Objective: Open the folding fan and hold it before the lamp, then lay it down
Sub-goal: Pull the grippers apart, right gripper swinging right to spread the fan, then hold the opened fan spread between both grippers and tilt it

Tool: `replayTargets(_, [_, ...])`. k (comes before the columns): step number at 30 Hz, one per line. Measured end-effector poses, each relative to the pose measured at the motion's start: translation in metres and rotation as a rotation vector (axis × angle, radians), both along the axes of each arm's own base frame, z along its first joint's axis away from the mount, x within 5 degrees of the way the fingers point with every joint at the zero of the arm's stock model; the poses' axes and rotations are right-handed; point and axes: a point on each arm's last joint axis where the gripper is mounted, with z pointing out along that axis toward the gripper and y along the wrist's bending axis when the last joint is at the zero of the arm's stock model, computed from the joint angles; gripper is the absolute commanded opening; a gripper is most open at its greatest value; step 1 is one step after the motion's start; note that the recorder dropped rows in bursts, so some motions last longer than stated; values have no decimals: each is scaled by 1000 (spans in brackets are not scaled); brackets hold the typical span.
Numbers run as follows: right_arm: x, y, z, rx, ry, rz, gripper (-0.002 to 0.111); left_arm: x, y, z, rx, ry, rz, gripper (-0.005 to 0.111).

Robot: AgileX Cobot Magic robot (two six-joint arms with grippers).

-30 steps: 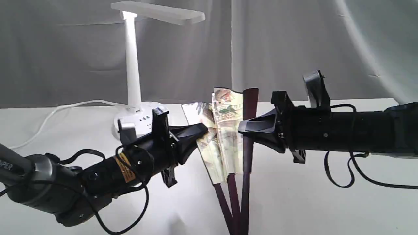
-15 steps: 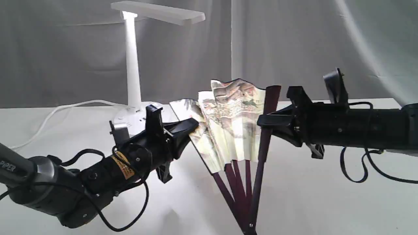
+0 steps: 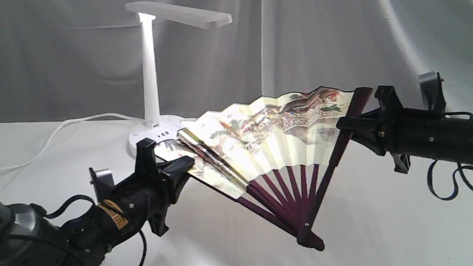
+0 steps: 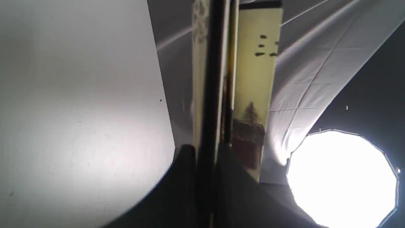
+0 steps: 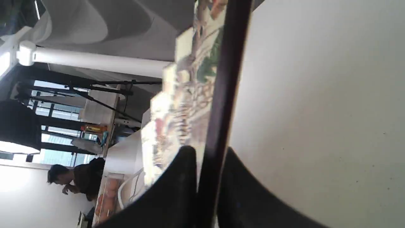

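You are holding the folding fan (image 3: 273,136) spread wide over the table (image 3: 369,221), with its painted leaf facing the exterior camera. Its pivot is hanging low near the tabletop; whether it is touching cannot be told. A few pleats at its left end are lying bunched. Your left hand (image 3: 186,164) is clamping the left guard rib, fingers pressed together on it. Your right hand (image 3: 342,124) is clamping the right guard rib high up. The lamp (image 3: 149,85) is standing behind the fan's left end, its cord (image 3: 63,125) trailing off leftward.
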Motion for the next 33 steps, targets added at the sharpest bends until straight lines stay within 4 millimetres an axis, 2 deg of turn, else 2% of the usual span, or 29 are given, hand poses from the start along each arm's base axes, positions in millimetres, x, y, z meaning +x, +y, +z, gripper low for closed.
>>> replayTargets(13, [-1, -18, 3, 35, -6, -29, 0, -28, 22, 28, 45, -40, 107, 0])
replayTargets(23, [-5, -51, 7, 81, -27, -82, 0, -51, 33, 39, 61, -38, 131, 0])
replayTargets(27, [-7, -59, 8, 92, -35, -92, 0, -57, 34, 43, 63, -47, 134, 0])
replayTargets(33, [-8, -63, 9, 98, -37, -101, 0, -70, 24, 50, 69, -57, 160, 0])
